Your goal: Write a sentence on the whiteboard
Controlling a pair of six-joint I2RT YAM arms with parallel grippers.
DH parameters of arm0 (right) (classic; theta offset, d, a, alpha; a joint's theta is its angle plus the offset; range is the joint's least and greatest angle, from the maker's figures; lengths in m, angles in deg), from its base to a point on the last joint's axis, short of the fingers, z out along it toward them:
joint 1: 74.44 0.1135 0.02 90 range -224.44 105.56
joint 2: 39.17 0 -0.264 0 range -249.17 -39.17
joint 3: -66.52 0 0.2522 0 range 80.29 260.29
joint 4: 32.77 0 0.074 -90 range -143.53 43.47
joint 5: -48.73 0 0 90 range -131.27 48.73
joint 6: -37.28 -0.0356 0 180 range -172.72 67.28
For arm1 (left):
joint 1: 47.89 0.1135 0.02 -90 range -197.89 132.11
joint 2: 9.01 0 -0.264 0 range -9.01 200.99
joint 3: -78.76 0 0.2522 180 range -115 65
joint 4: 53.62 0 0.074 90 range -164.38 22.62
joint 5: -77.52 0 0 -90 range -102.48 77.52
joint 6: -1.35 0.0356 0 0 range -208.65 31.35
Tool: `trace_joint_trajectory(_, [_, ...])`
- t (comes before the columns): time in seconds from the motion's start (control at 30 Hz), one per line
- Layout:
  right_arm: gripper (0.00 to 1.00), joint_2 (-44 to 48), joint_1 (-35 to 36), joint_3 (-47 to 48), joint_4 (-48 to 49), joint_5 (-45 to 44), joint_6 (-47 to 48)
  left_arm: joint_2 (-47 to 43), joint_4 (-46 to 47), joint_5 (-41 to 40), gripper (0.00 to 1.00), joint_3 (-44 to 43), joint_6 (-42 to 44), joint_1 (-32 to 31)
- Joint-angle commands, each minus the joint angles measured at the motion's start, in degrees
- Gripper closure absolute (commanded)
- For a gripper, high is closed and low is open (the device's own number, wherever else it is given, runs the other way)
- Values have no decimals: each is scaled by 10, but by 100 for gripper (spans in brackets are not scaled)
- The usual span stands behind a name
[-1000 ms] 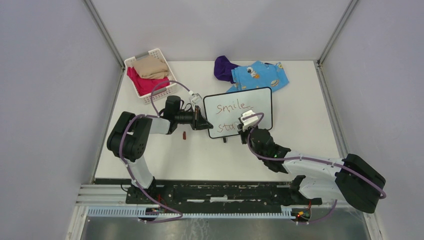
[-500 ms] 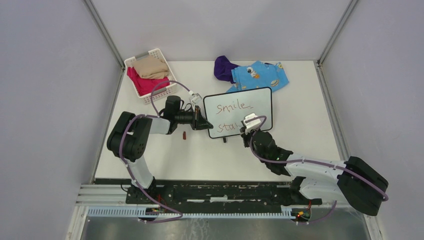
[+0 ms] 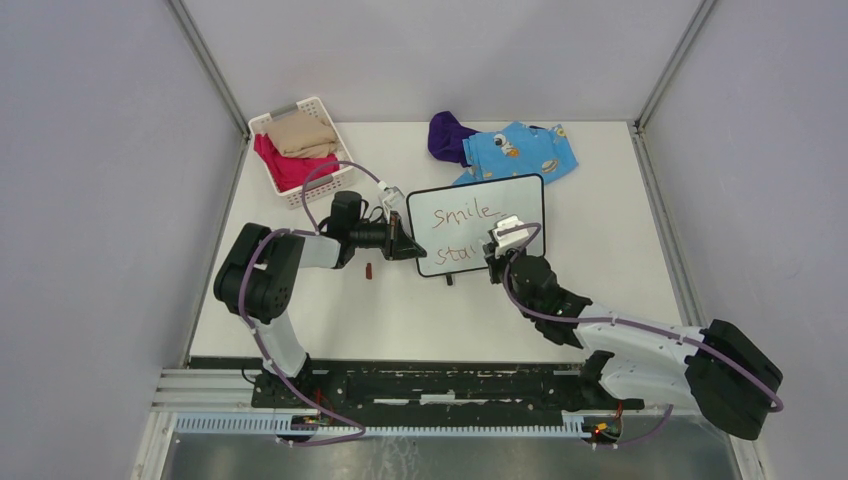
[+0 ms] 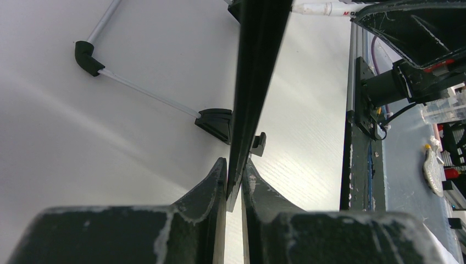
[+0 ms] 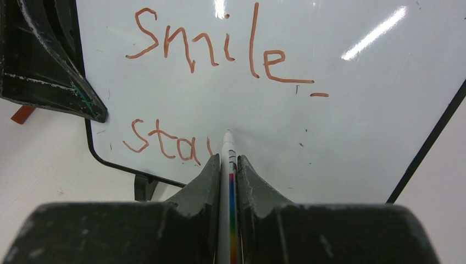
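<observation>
The white table [image 3: 620,290] carries everything, with the two arms reaching in from its near edge. The whiteboard [image 3: 520,205] stands near the middle of the table on small black feet [image 5: 144,187], its face tilted up toward the overhead camera. At the far left corner sits a white slatted basket [image 3: 320,187] holding a tan cloth [image 3: 300,133] on top of a pink one [image 3: 285,165]. Behind the board, at the far edge, a blue patterned garment [image 3: 520,150] lies touching a purple cloth [image 3: 450,135].

The left gripper [image 3: 405,243] comes in from the side and is clamped on the board's left edge. In its wrist view the fingers [image 4: 217,181] pinch the thin black frame [image 4: 258,66], seen edge-on. The right gripper [image 3: 497,250] is over the lower middle of the board, its jaws pressed together on a slim white marker [image 5: 227,148] that points at the board face [image 5: 357,137]. The marker's tip sits right at the surface, though actual contact cannot be confirmed.

The sentence [image 5: 254,44] is in reddish-brown marker. "Smile" runs along the top with one short dash after it, and below it are "sta" and a short stroke just left of the marker tip. A small red cap [image 3: 369,270] lies on the table just left of the board's lower corner.
</observation>
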Motion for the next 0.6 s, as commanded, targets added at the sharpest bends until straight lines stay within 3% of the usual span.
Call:
trace_joint_trajectory(0.0, [100, -11, -9, 32, 21, -2, 7, 13, -40, -70, 98, -5, 39, -5])
trace_joint_trajectory(0.57, [100, -16, -10, -17, 24, 14, -19, 12, -40, -69, 98, -5, 39, -4])
